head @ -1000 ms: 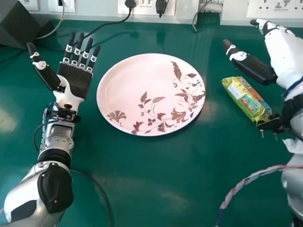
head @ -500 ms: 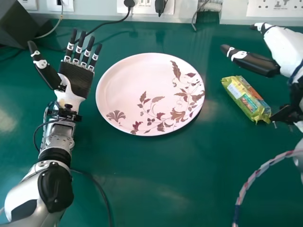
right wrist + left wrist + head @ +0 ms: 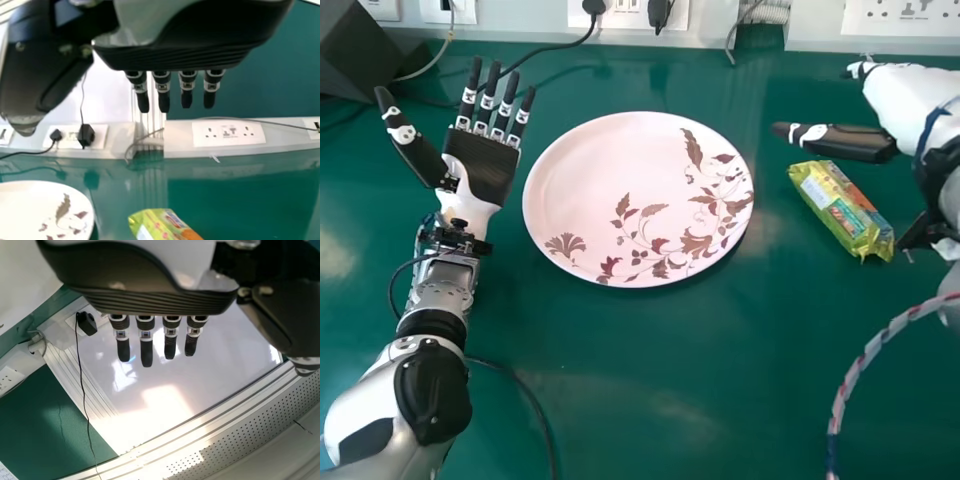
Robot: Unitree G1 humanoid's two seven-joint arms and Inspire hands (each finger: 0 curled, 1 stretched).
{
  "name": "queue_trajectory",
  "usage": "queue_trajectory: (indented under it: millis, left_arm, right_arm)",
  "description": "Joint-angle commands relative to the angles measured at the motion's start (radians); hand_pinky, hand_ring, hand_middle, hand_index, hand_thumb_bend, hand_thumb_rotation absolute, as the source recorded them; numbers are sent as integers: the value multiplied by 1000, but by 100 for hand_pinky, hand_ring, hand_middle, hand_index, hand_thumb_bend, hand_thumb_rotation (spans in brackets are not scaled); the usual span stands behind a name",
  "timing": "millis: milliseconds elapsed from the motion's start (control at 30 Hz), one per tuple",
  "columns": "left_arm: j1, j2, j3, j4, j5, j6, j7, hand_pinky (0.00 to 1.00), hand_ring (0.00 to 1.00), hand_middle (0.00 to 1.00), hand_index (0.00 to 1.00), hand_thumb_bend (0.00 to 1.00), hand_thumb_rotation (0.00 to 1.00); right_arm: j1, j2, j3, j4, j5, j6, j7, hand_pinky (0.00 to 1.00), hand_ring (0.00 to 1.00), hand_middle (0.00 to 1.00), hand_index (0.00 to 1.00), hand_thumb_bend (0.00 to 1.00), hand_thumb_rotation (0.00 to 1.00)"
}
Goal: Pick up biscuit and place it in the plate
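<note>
Shifted toward the robot since the earlier frame, the thumb of the right hand [image 3: 912, 100] points past the biscuit [image 3: 840, 210], right of the plate [image 3: 638, 200] in the head view; the left hand [image 3: 478, 170] is spread, empty. Left wrist view: straight fingers [image 3: 146, 352]. Right wrist view: straight, empty fingers [image 3: 164, 100].

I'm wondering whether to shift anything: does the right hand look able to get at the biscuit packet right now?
Probably yes: the right hand hovers close to the biscuit packet, fingers straight, with nothing seen between them. The packet lies uncovered beside the plate.
</note>
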Motion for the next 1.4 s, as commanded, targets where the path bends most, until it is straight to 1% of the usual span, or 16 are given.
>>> queue_trajectory:
  millis: [0,67,133,200,267,367,433,600,667,800,900,1033,1100,1367]
  left_arm:
    - [30,-19,5,21,-8,6,-15,94,92,99,100,100,70]
    - [29,-17,5,22,-10,13,-27,95,92,99,100,100,67]
    - [30,-17,2,21,-4,3,-29,95,91,99,100,100,68]
    - [32,-19,-4,16,4,-11,-17,94,91,99,100,100,68]
    - [32,-20,-3,15,0,-4,-20,93,90,99,100,100,68]
    - [31,-18,1,17,-6,16,-17,93,91,99,100,100,68]
    - [30,-16,4,18,-8,23,-16,93,91,98,100,100,67]
    - [29,-18,2,15,-2,6,-3,93,90,98,100,100,69]
    - [28,-19,3,14,-5,8,-1,93,91,98,100,100,69]
    - [28,-23,7,7,-10,15,16,91,91,98,100,100,70]
    - [30,-21,4,6,-8,12,5,90,90,98,100,100,70]
    - [31,-19,3,6,-6,8,1,90,90,98,100,100,70]
    - [30,-17,3,9,-5,10,-3,90,91,98,100,100,69]
    - [30,-15,4,12,-5,10,9,92,91,99,100,100,68]
  right_arm:
    - [-21,-16,9,7,-16,-12,15,100,100,100,100,100,74]
    - [-28,-17,15,21,-24,-19,28,100,100,100,100,100,72]
    - [-33,-25,21,40,-29,-32,35,100,100,100,100,100,70]
    - [-38,-28,26,58,-35,-43,37,100,100,100,100,100,72]
    - [-41,-28,30,76,-40,-47,40,100,100,100,100,100,74]
    - [-43,-23,32,97,-46,-50,38,100,100,100,100,100,72]
    - [-39,-20,33,113,-53,-51,23,100,100,100,100,100,73]
    - [-36,-25,36,140,-66,-57,17,100,100,100,100,100,72]
    - [-33,-34,35,156,-59,-64,25,100,100,100,100,100,74]
    - [-23,-39,31,178,-46,-73,16,100,100,100,100,100,73]
    - [-17,-41,31,189,-38,-74,9,100,100,100,100,100,73]
    - [-11,-36,29,207,-27,-69,-4,100,100,100,100,100,74]
    - [-10,-36,31,211,-24,-66,-5,100,100,100,100,100,74]
    - [-29,-39,42,250,-16,-67,-3,99,100,100,100,100,74]
